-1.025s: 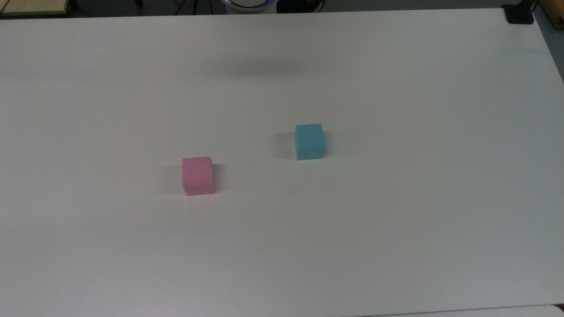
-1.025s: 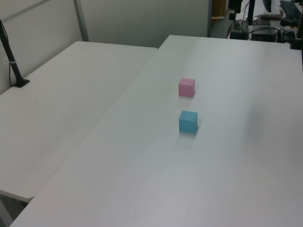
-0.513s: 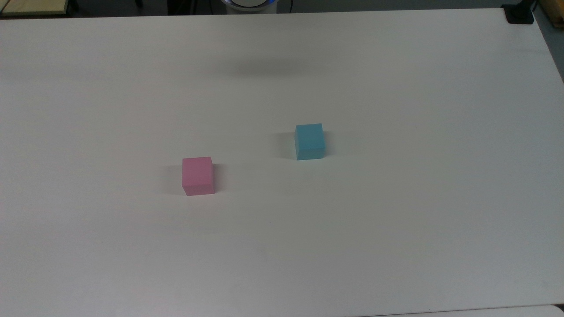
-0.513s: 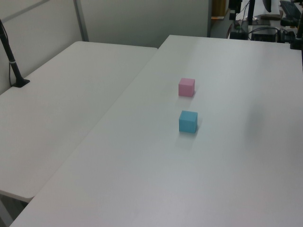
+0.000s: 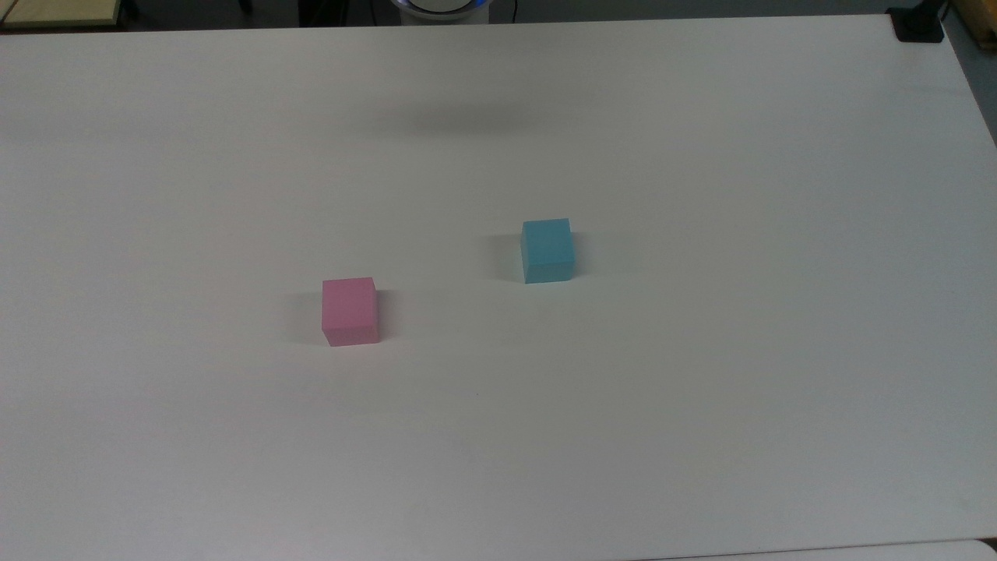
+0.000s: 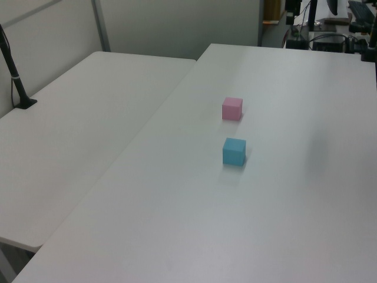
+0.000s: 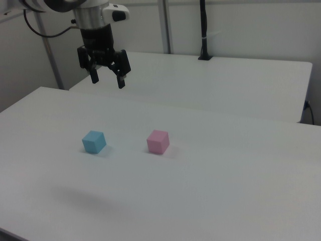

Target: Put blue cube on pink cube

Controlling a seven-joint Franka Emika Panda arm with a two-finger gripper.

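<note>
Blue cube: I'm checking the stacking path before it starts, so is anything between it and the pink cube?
Nothing visible. The blue cube and pink cube sit apart on bare white table. The open pincer hangs high above, holding nothing.

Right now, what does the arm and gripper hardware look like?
In the right view, the gripper is black with two dark fingers, mounted under a silver-grey cylindrical wrist on a white arm link. A dark cable loops off the arm's side.
</note>
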